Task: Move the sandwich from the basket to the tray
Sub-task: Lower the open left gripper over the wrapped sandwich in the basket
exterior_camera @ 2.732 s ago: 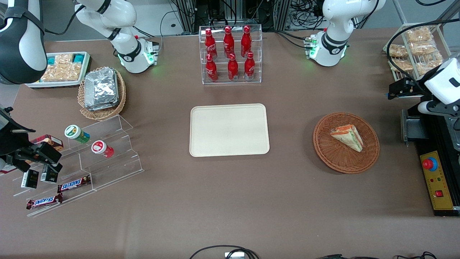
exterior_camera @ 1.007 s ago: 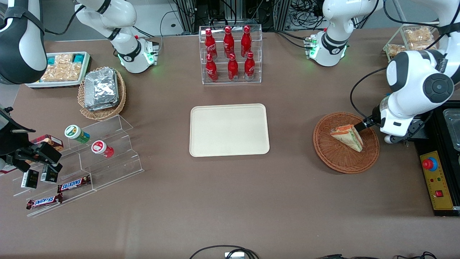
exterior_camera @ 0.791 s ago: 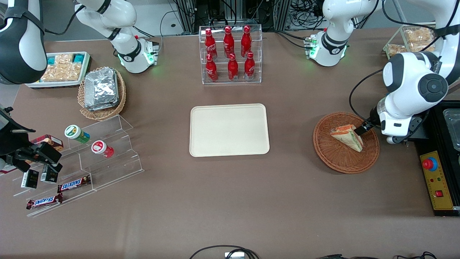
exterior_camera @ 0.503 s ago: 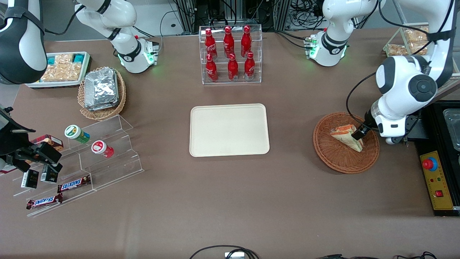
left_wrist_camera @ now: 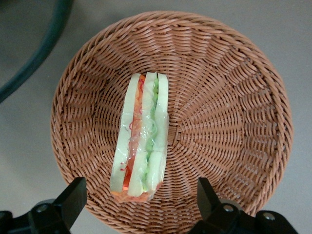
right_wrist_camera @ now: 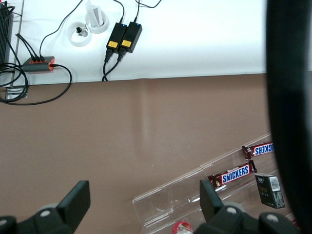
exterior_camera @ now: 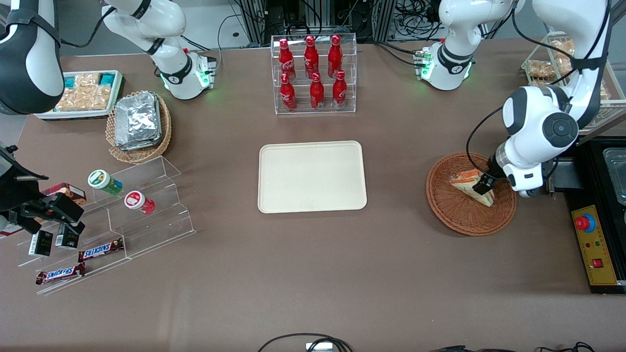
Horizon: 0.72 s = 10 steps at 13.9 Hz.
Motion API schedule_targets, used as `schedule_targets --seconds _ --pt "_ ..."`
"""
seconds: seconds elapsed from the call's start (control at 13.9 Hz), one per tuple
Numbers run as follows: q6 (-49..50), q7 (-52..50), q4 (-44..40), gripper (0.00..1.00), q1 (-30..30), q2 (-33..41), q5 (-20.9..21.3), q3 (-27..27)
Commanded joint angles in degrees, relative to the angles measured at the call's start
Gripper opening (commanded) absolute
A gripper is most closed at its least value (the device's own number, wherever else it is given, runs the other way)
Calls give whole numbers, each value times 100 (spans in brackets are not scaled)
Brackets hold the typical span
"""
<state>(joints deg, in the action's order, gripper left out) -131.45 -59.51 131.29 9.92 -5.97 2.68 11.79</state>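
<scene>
The sandwich point(left_wrist_camera: 141, 139) lies on edge in the middle of the basket point(left_wrist_camera: 234, 73), its filling layers turned up toward the gripper point(left_wrist_camera: 139, 204), which is poised directly above it with the fingers point(left_wrist_camera: 73, 197) spread wide, one to each side of the wedge and touching nothing. In the front view the gripper point(exterior_camera: 484, 185) is seen low over the sandwich point(exterior_camera: 472, 188), within the rim of the basket point(exterior_camera: 457, 222).

The step in hand is judged to be the reach for the pick; nothing has yet been grasped. A further descent is called for, so that the bread faces come between the fingers, then a gentle closing, since the soft wedge in its clear wrap would likely be squashed or slip. The tray point(exterior_camera: 274, 195) lies well apart from the gripper, toward the parked arm's end of the table.

The fingertips are visible in the wrist view, but in the front view the arm hides part of the sandwich, so the remaining height above it cannot be judged.
</scene>
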Motion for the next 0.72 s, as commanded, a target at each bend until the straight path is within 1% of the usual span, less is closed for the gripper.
schedule_targets --seconds 0.0,0.43,0.65 --pt "-214 -315 55 100 -60 -97 109 -37" --pt "-749 -360 406 100 -51 -203 118 -54" --pt "-785 -360 406 100 -43 -308 118 -63"
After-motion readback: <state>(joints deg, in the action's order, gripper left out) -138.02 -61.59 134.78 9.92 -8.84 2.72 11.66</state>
